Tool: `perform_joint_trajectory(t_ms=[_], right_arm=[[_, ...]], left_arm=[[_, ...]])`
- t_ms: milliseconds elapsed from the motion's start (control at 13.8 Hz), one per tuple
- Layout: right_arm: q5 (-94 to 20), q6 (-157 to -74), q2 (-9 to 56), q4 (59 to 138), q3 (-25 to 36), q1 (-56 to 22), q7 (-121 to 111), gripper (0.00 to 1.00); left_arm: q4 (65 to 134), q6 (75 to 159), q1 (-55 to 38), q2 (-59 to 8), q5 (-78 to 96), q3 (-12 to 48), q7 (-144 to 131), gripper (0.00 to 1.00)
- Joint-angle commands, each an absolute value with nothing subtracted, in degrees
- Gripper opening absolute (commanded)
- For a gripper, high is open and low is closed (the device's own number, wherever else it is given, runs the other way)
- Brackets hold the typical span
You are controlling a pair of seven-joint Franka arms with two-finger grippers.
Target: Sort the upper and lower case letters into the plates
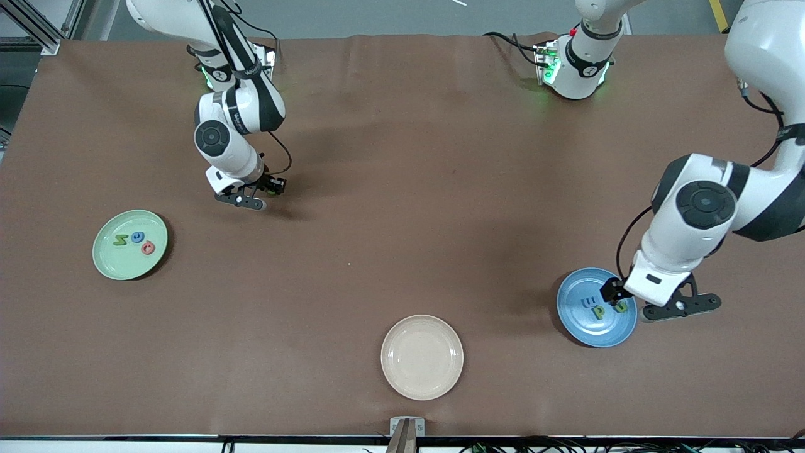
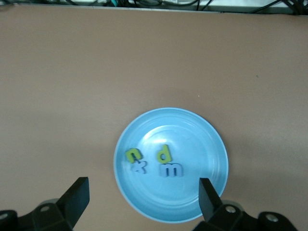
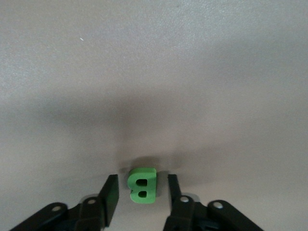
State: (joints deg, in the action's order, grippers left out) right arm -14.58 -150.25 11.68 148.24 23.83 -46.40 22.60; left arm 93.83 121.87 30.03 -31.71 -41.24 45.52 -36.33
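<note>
The pale green plate (image 1: 116,263) lies toward the right arm's end and holds a green letter (image 1: 121,239), a blue one (image 1: 138,237) and a red one (image 1: 148,248). My left gripper (image 2: 143,197) (image 1: 617,296) hangs open high above the blue plate (image 2: 192,137) (image 1: 591,332). In that plate lie a green n (image 2: 132,155), a blue letter (image 2: 140,167), a green d (image 2: 164,154) and a blue m (image 2: 172,170). My right gripper (image 3: 142,192) (image 1: 272,185) is down at the table, straddling a green B (image 3: 142,184). A narrow gap shows on each side of the B.
A cream-beige plate (image 1: 422,357) sits empty near the table's front edge, midway between the two coloured plates. Brown cloth covers the whole table.
</note>
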Motion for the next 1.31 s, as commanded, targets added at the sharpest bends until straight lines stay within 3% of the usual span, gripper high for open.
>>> perform_joint_trajectory(t_ms=[0,290,508,726,944,1089,1234], right_arm=[[-15.21,-150.91,10.63,149.68,24.17,-46.93,23.2,0.44],[-15.21,-151.17,12.04,149.24,24.17,-46.93,23.2,0.39],[-15.21,-152.05,12.83,149.24,24.08,-47.28,23.2,0.33],[-15.21,-151.96,12.83,148.72,24.08,-47.81,23.2,0.14],[-15.12,-150.91,12.57,146.17,24.17,-47.73,22.15,0.08],[-14.59,-146.29,12.39,140.57,25.48,-46.15,19.27,0.06],[-13.98,-135.67,12.39,132.67,29.6,-40.9,8.25,0.06]], left_arm=[[91.25,115.43,30.67,-27.08,-36.67,45.61,-28.33,1.0],[83.07,102.5,30.67,-24.0,-28.67,45.53,-18.75,1.0],[81.3,100.02,31.46,-21.54,-26.63,45.62,-15.21,1.0],[81.39,98.35,31.2,-16.89,-21.3,44.83,-13.8,1.0],[81.74,95.46,27.18,-11.01,-11.98,38.26,-13.8,1.0],[81.83,92.65,18.16,-7.14,-8.37,27.22,-13.45,1.0],[82.0,89.22,9.7,-4.32,-4.06,16.57,-11.79,1.0]])
